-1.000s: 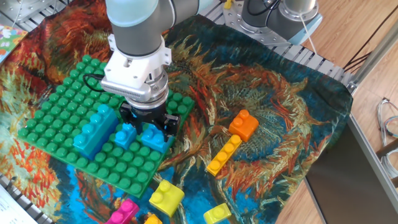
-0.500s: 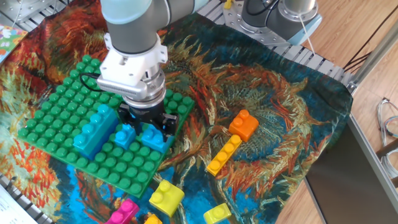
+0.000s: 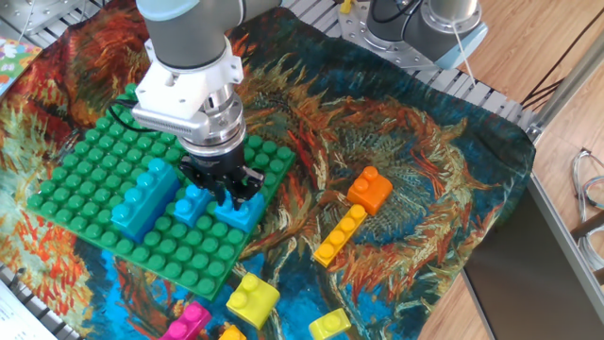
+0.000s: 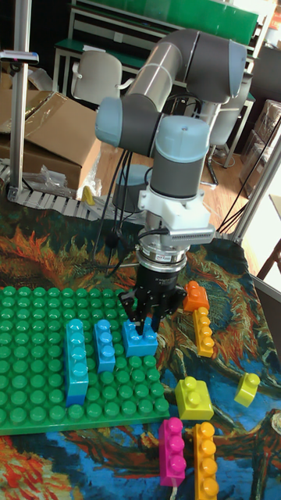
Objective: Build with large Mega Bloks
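One big green plate point(image 3: 85, 170) takes up the left side of the cloth point(image 3: 425, 142), and that's where all the action is. The arm point(image 3: 184, 38) has risen slightly over the last second. Its wrist now sits further over the plate, and the head looks a bit more tilted than before.

On the plate there's a long blue brick point(image 3: 142, 198), then a short blue brick point(image 3: 191, 203), then a square blue brick point(image 3: 238, 213) near the plate's right edge. None of the three has budged while the arm shifted. My read is that the square brick is seated on the studs and isn't coming away with the tool.

Loose spares wait off the plate: an orange brick point(image 3: 370, 189), a long yellow brick point(image 3: 340, 236), a yellow square point(image 3: 252, 295) and a pink brick point(image 3: 186, 324).

The gripper point(image 3: 226, 189) is right over the square brick with its fingers drawn together above the top. They've let go, placement three is done and the next job is pressing the brick down with the closed fingers.
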Tool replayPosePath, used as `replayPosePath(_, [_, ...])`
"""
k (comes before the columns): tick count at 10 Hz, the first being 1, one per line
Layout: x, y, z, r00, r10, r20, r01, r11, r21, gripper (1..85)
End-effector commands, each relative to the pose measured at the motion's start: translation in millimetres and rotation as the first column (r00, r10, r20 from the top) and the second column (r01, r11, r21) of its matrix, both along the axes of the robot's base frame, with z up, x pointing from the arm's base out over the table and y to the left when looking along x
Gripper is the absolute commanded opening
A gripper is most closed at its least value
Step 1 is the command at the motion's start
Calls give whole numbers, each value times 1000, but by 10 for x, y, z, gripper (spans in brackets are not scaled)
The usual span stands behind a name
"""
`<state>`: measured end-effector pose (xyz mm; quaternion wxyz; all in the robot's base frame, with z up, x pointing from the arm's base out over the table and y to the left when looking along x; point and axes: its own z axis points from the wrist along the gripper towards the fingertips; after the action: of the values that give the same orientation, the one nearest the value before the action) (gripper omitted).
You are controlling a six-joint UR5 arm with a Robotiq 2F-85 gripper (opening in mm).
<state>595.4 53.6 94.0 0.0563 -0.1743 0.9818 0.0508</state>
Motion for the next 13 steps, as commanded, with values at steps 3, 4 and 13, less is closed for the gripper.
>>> replayPosePath(3, [-20, 53, -56, 999, -40, 2, 40, 999, 33, 13])
replayPosePath(4, [-18, 44, -85, 999, -40, 2, 40, 999, 31, 13])
replayPosePath(13, [-8, -23, -164, 1000, -28, 6, 28, 999, 17, 13])
